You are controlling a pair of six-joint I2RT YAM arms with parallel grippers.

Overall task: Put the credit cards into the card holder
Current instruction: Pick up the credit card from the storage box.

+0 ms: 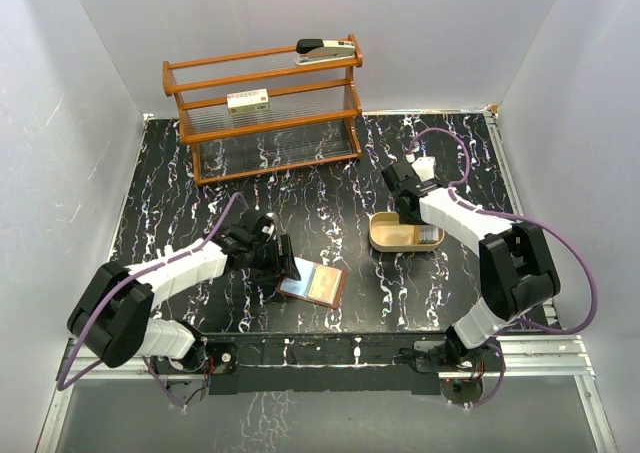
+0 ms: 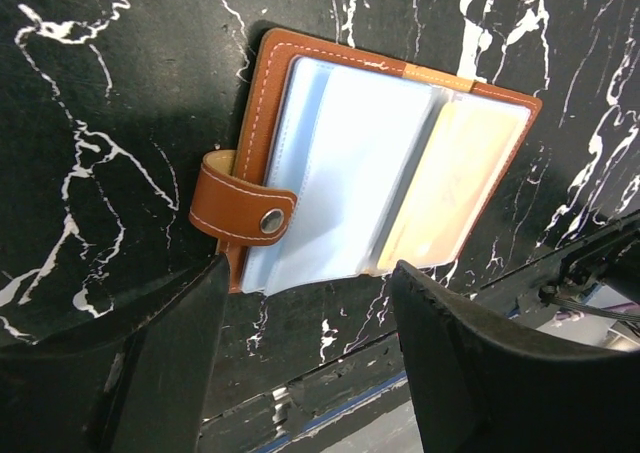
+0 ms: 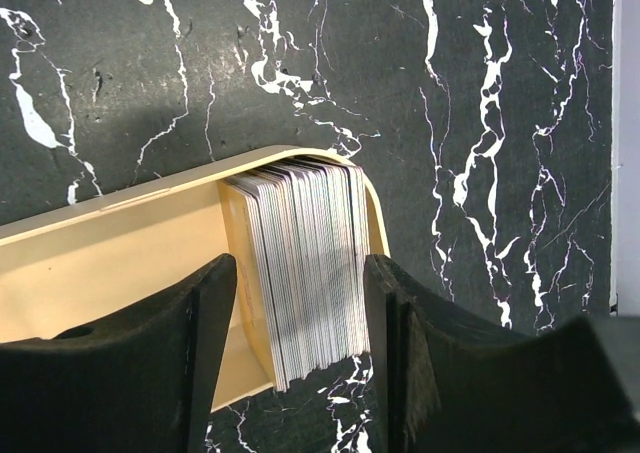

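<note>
The card holder (image 1: pixel 312 285) lies open on the black marble table, a brown leather wallet with clear sleeves and a snap tab; it fills the left wrist view (image 2: pixel 390 153). My left gripper (image 1: pixel 283 263) hovers just left of it, open and empty (image 2: pixel 308 269). The credit cards (image 1: pixel 428 236) stand on edge as a stack at the right end of a tan tray (image 1: pixel 385 235). In the right wrist view my right gripper (image 3: pixel 300 273) is open above the stack (image 3: pixel 300 213), one finger on each side of it, not closed on it. The tray (image 3: pixel 120 253) extends left.
A wooden rack (image 1: pixel 265 108) stands at the back of the table, with a stapler (image 1: pixel 325 50) on top and a white box with a red label (image 1: pixel 248 100) on a shelf. The table's front edge and metal rail (image 2: pixel 330 403) lie just beyond the wallet.
</note>
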